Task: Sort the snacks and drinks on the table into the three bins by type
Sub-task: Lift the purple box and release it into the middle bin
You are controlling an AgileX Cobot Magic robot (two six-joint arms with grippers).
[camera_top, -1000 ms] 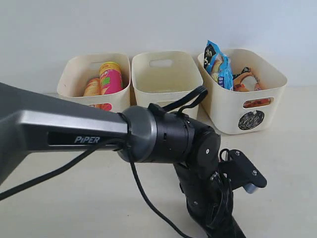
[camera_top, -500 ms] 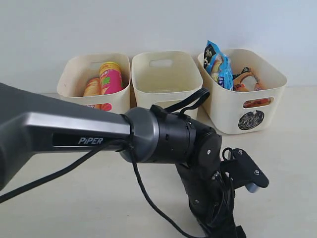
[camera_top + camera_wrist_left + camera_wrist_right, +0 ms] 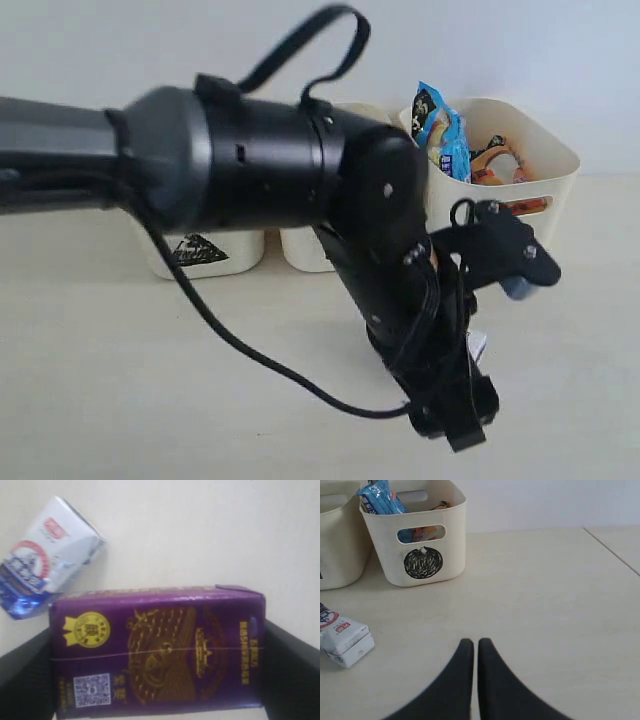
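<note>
In the left wrist view the dark purple carton (image 3: pixel 160 650) with gold print spans the gap between my left gripper's (image 3: pixel 159 672) black fingers (image 3: pixel 25 667), which are shut on its two ends. The white and blue carton (image 3: pixel 45 555) lies on the table (image 3: pixel 200 535) beyond it. In the exterior view the left gripper (image 3: pixel 455 408) hangs low at front and hides the purple carton. My right gripper (image 3: pixel 471 643) is shut and empty over bare table, with the white and blue carton (image 3: pixel 342 640) off to one side. The blue noodle packet (image 3: pixel 445 130) and orange packet (image 3: pixel 495 160) sit in the circle bin (image 3: pixel 530 215). The chip tubes are hidden.
The left arm (image 3: pixel 280 170) fills the middle of the exterior view, covering most of the triangle bin (image 3: pixel 205 255) and the middle bin (image 3: pixel 300 250). The circle bin (image 3: pixel 420 535) stands ahead of the right gripper, beside the middle bin (image 3: pixel 335 540).
The left arm has swung upward and now covers the two left bins and the chip tubes. Its gripper has risen with it.
</note>
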